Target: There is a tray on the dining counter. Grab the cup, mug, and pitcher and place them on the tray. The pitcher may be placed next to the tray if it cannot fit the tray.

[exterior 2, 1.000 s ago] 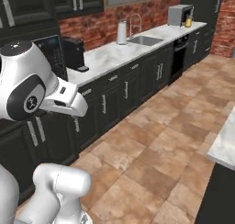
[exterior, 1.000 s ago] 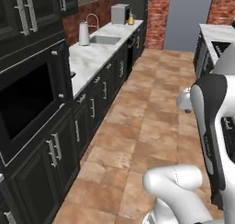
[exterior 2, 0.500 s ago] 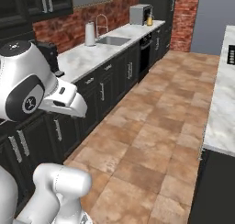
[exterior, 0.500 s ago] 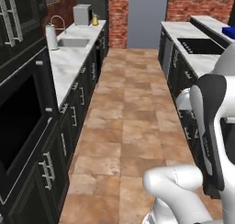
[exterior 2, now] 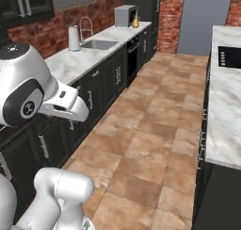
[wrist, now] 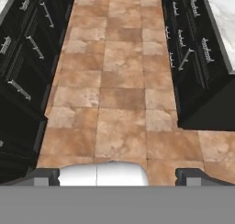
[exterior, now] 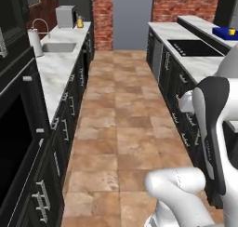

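Hand view: jaws wide apart and empty, fingertips [wrist: 46, 176] at the lower edge, above the terracotta tile floor [wrist: 119, 99] between black cabinet runs. Left base view: blue tray [exterior: 226, 33] with a small yellow thing on it, far right on a marble tabletop [exterior: 204, 23]; sink [exterior: 59, 47] at left.

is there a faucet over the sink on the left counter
Yes, a curved faucet rises behind the sink set in the marble counter.
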Robot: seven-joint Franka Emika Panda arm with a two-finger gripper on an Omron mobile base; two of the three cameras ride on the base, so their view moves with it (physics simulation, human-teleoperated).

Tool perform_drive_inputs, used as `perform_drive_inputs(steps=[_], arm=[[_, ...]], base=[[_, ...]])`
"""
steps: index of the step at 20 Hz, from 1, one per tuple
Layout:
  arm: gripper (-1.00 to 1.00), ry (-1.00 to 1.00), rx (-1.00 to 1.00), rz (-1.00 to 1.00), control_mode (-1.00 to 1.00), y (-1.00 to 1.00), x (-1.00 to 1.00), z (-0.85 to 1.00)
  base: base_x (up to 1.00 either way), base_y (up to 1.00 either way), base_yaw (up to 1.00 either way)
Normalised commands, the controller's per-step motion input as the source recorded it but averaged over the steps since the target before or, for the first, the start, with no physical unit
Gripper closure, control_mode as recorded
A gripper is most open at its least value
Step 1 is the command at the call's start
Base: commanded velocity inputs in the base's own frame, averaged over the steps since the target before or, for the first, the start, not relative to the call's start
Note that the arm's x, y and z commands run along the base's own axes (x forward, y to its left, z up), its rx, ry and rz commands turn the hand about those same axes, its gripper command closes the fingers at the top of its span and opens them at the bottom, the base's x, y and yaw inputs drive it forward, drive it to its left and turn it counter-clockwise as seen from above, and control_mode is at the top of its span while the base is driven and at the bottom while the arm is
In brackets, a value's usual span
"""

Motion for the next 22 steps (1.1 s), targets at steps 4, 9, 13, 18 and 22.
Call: perform_drive_inputs(steps=[4,9,13,18,22], arm=[[-1.0,0.0,0.0,0.0,1.0,0.0,0.0,0.0],[-1.0,0.0,0.0,0.0,1.0,0.0,0.0,0.0],[-1.0,0.0,0.0,0.0,1.0,0.0,0.0,0.0],[-1.0,0.0,0.0,0.0,1.0,0.0,0.0,0.0],[-1.0,0.0,0.0,0.0,1.0,0.0,0.0,0.0]], base=[[0.84,0.19,-0.16],[0.81,0.58,-0.28],[0.64,0.75,-0.32],[0.66,0.42,-0.22],[0.9,0.03,-0.02]])
